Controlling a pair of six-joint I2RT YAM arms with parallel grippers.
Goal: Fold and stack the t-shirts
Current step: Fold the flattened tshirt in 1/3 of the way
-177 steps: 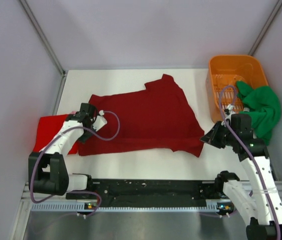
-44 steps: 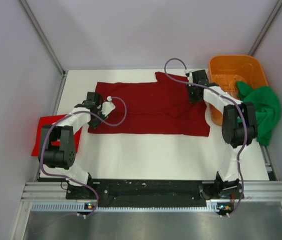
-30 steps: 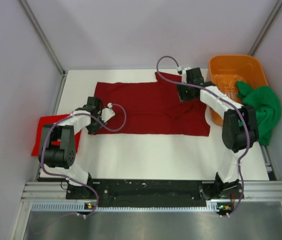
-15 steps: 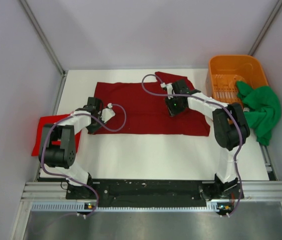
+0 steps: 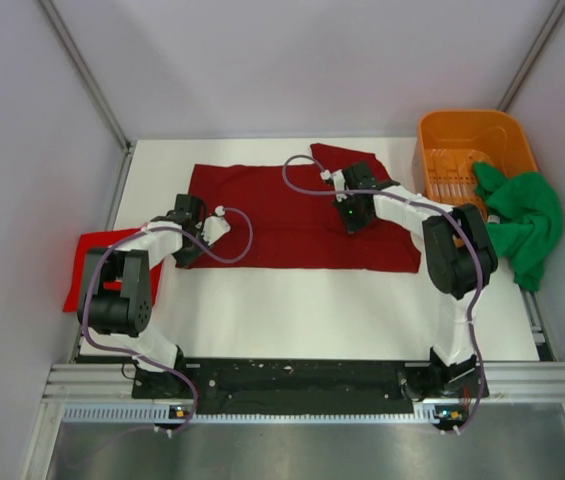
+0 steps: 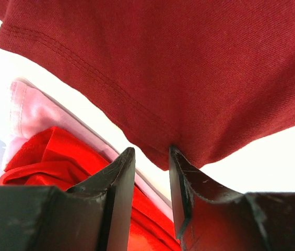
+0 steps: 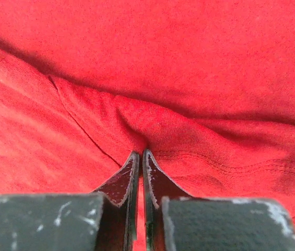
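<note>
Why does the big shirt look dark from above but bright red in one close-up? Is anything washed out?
Top view: under even light the maroon t-shirt reads dark. Right wrist view: the same cloth at the right gripper comes out brighter red, folds softly shadowed. Left wrist view: the table is blown out to white, the hem stitching sharp.

Maroon t-shirt (image 5: 262,215) spread flat, wide rectangle across far half of white table (image 5: 312,310); sleeve pokes out at far right edge. My right pincer (image 5: 353,222) down on cloth right of middle, arm arching over from right. My left pincer (image 5: 186,252) at shirt's near-left corner. Bright red t-shirt (image 5: 84,255) at left table edge, partly under my left arm. Orange basket (image 5: 467,135) in far right corner; green t-shirt (image 5: 527,215) bunched, draped over its right rim.
</note>
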